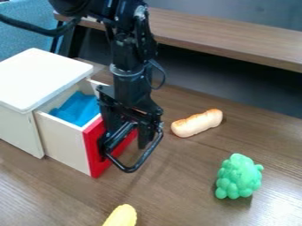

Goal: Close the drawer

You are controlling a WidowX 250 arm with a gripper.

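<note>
A pale roll [198, 123], browned on top, lies on the wood-grained bench [177, 190] right of centre, slanting so that its right end points farther back. Nearer the front and farther right sit green grapes [239, 176] in a bumpy bunch, apart from the roll. At the bottom edge, left of centre, is the rounded end of a yellow thing [122, 216], the rest cut off. A blue piece [80, 108] with a ridged surface lies toward the left. Behind, a wooden shelf [236, 36] runs across to the right edge. Blue fabric [24, 44] shows at upper left.
</note>
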